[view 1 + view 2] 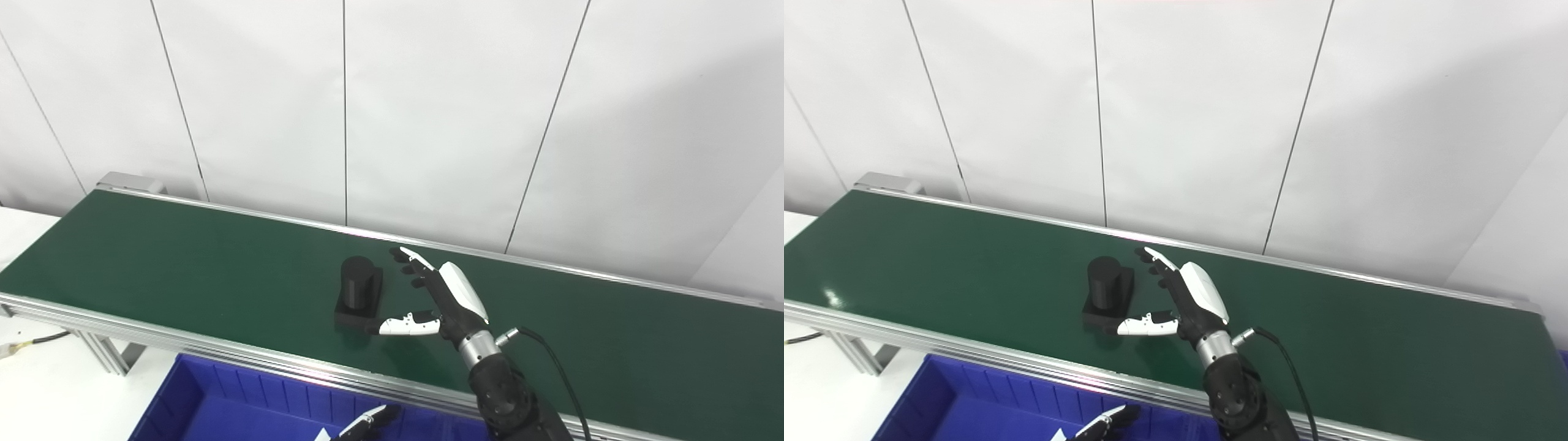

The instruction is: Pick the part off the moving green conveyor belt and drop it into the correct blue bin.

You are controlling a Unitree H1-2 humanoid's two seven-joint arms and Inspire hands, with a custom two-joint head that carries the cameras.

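A matte black part [359, 291], a cylinder on a square base, sits on the smooth green belt [184, 269]. The right hand [438, 300] is spread wide just right of it, holding nothing. Only fingertips of the left hand [1105, 422] show over the ribbed blue bin [202, 398]; its grip cannot be told.

Your right hand [450, 303] has a glossy white shell across its back, tapering toward the knuckles, over a black frame. Its fingers [409, 257] are black with white plates on the outer faces; the thumb wears a white cover dotted with small dark screws and ends in a black tip. A polished silver collar joins it to a matte black forearm with round recesses. A black cable plugs into a silver connector at the wrist. Your left hand [366, 422] shows only black-and-white fingertips.
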